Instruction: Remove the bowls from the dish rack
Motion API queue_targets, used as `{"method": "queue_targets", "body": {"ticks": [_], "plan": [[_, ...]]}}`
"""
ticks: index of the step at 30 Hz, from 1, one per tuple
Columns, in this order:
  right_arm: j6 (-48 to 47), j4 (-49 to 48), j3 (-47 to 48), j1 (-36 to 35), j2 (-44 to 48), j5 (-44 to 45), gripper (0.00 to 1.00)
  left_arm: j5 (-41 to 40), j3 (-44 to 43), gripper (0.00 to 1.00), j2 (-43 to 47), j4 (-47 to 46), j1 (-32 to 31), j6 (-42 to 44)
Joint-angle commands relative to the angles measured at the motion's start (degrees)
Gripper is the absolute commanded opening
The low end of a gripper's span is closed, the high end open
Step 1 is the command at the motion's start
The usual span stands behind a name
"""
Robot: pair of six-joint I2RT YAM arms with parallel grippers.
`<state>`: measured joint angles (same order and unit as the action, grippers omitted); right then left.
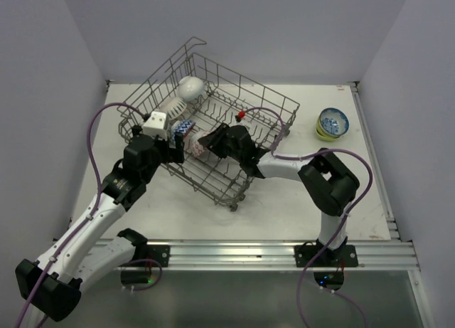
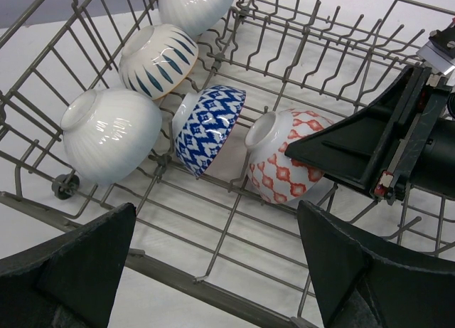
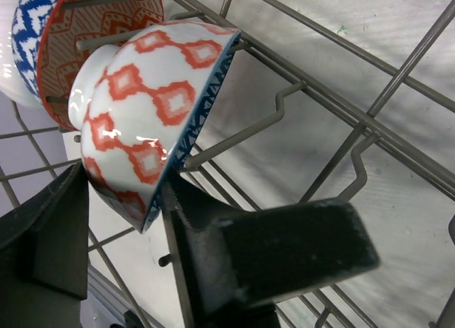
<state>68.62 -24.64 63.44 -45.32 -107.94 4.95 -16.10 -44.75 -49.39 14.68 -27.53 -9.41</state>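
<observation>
Two fingers (image 3: pixel 284 250) astride red-patterned bowl (image 3: pixel 149 107), perhaps touching

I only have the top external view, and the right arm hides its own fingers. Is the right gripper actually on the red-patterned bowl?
Observer: The right gripper straddles the rim of the red-patterned bowl, one finger inside, one outside. I cannot tell whether it grips.
Operator: Anything close behind that bowl?
Observer: The blue-patterned bowl stands on edge right beside it; I cannot tell if they touch.
Operator: And the left gripper?
Observer: The left gripper is open and empty, by the dish rack's near edge.
</observation>
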Motion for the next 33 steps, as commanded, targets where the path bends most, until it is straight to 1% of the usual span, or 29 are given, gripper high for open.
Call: {"method": "queue_targets", "body": {"ticks": [1,4,8,14,18,20,24,28,31,33], "plan": [[1.17,-5.32,-1.56,-1.00,3.34,2.69,0.40,0.37,-0.25,1.00,0.26,-1.41,-0.42,0.18],[1.08,-6.29,-2.00,-1.00,3.96,2.78,0.31,0.28,-0.25,1.00,0.25,-1.41,-0.51,0.18],[0.90,-7.96,-2.00,-1.00,5.01,1.64,0.28,0.19,-0.25,1.00,-0.10,-1.41,-0.51,0.27],[-0.07,-7.70,-1.83,-1.09,7.74,0.59,0.22,0.01,-0.25,1.00,-0.27,-1.32,-0.51,0.18],[0.02,-8.40,-2.35,-1.00,8.45,-0.29,0.14,-0.07,-0.16,1.00,-0.45,-1.32,-0.60,0.27],[-0.24,-9.02,-2.36,-1.09,8.80,-0.47,0.12,-0.16,-0.25,1.00,-0.45,-1.32,-0.51,0.27],[-0.42,-8.93,-1.57,-1.00,8.54,-1.43,0.05,-0.16,-0.25,1.00,-0.54,-1.14,-0.60,0.36],[-0.77,-9.19,-0.51,-0.82,8.18,-2.14,0.03,-0.34,-0.25,1.00,-0.45,-1.14,-0.60,0.27],[-1.99,-7.53,2.56,-0.30,7.84,-3.36,0.00,-0.51,-0.25,1.00,-0.45,-1.23,-0.60,0.36],[-2.61,-5.86,6.33,0.14,7.75,-4.77,0.00,-0.60,-0.25,1.00,-0.54,-1.14,-0.60,0.36]]}}
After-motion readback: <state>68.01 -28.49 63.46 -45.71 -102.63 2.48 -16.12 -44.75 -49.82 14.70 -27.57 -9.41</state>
